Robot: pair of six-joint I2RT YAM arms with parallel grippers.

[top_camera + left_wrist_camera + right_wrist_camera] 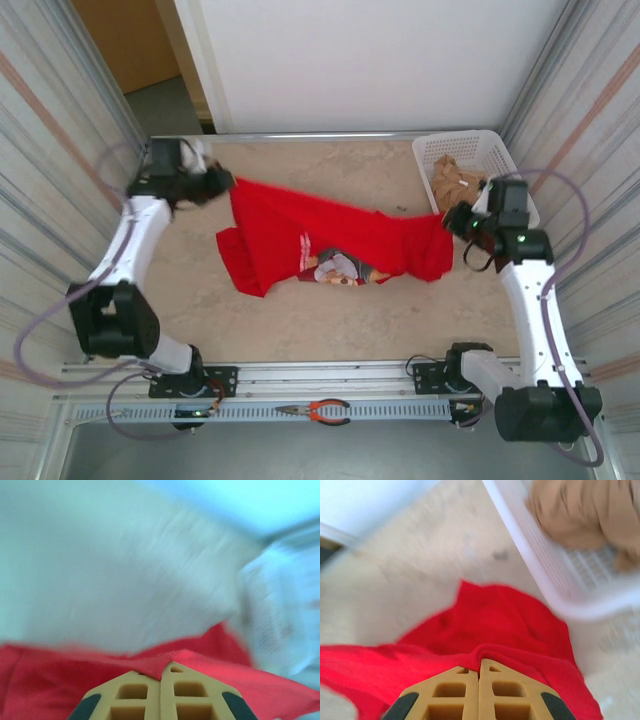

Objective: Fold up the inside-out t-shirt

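Cloth runs from one arm to the other — the red t-shirt (290, 225) is pulled out between the left fingers (145, 682) and the right fingers (470, 680). We see the left fingers pressed together, with a red edge of the t-shirt pinched right at their tips. The right fingers are pressed together too, and a red fold is caught at their tips in the same way.

From above, the top edge of the t-shirt goes almost straight from one pair of fingers to the other. Below that edge the cloth drops down and lies in loose folds on the desk (300, 320), nearer to the left fingers than to the right ones. A patch with white print and a small picture shows low on the cloth, about halfway between the two pairs of fingers.

A white basket (465, 137) stands just beside the right fingers, on their far side, with a tan cloth (455, 180) bundled inside it. Orange-handled pliers (318, 410) lie at the near edge — well apart from both pairs of fingers.
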